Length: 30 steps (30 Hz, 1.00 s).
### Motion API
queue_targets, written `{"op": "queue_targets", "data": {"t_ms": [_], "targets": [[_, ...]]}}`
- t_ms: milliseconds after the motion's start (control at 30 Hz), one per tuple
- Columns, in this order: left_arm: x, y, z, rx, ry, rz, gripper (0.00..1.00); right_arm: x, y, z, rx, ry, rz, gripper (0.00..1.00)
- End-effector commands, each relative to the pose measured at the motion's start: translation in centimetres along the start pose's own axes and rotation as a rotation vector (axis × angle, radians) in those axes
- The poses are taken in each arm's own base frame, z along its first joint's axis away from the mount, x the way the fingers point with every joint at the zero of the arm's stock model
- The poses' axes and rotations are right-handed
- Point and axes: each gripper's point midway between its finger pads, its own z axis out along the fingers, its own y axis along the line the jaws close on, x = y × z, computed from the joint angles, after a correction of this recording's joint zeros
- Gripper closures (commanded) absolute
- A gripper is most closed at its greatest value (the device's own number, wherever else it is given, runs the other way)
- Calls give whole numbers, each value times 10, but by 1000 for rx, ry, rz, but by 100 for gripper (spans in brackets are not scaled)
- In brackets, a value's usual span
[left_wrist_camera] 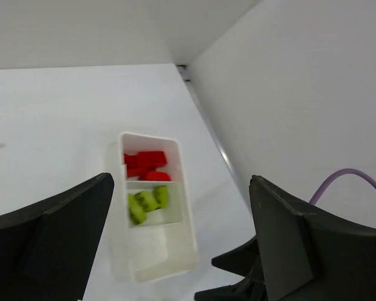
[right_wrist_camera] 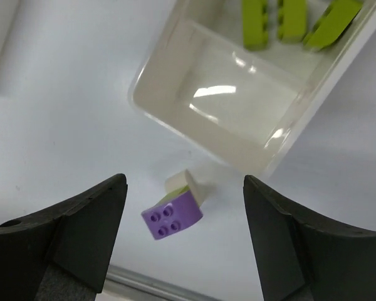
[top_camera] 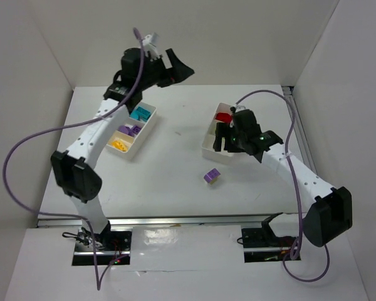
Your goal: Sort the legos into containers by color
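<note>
**While the purple lego [top_camera: 212, 176] lies loose on the worktop [top_camera: 175, 169], both claws stand open**

Nearest the arm bases, the purple lego sits alone on the worktop. It is just short of the near end of the right tray [top_camera: 207, 145] and not touching it. In the right wrist view its four-stud face points toward the camera. A paler piece is stuck to its far side, colour unclear, possibly lime at the edge.

Right claw [right_wrist_camera: 185, 185]: jaws wide apart, nothing gripped. It hangs over the near end of the right tray. In its wrist view the purple lego shows in the gap between the two fingers, but lower down on the worktop, and neither finger touches it.

Right tray, near to far:
- near compartment [right_wrist_camera: 225, 106]: holds nothing
- middle: lime legos [left_wrist_camera: 147, 204]
- far: red legos [left_wrist_camera: 144, 166]

Left tray [top_camera: 144, 135] sits across the worktop, well apart from the loose brick. Near to far:
- yellow legos [top_camera: 118, 144]
- purple legos [top_camera: 133, 130]
- cyan legos [top_camera: 141, 114]

Left claw [left_wrist_camera: 182, 180]: jaws spread fully, holding nothing. It is raised high beyond the far end of the left tray, near the back wall [top_camera: 238, 37], well clear of every lego. Its wrist camera looks across at the right tray.
</note>
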Motion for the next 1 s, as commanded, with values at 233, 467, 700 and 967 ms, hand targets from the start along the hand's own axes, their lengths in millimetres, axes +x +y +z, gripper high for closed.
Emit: {"op": "queue_targets", "data": {"t_ms": [233,467,700,967], "targets": [[46,79,-95,-231,106,-19,0,97,33,1,87,222,38,16],[55,89,-98,-230,151,-18,0,118,32,16,220,297,53,12],[95,83,-95,-218,350,145,3,91,27,-14,227,140,92,11],[222,34,-117,-152,679,368,0,44,-40,-79,350,-109,330,12]]}}
